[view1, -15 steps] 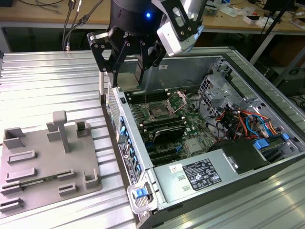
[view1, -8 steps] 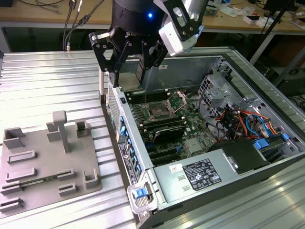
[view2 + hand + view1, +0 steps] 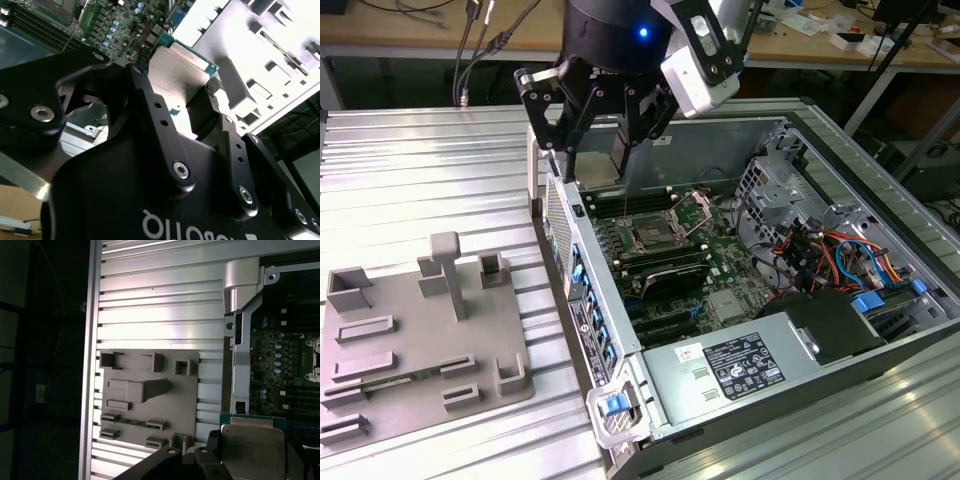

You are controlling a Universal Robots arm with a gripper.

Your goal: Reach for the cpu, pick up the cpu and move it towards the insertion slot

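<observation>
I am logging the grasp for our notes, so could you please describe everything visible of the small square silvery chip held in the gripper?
The cpu is a flat square chip with a dull silvery metal top and a thin green rim. The black gripper clamps it between its fingers. In the exterior view it hangs edge-down above the open computer case's far left corner, apart from the grey tray and short of the metal-framed insertion slot.

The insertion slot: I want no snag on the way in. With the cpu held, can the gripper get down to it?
Probably yes. The gripper holds the cpu above the open case, and the insertion slot lies uncovered below with nothing above it.
</observation>
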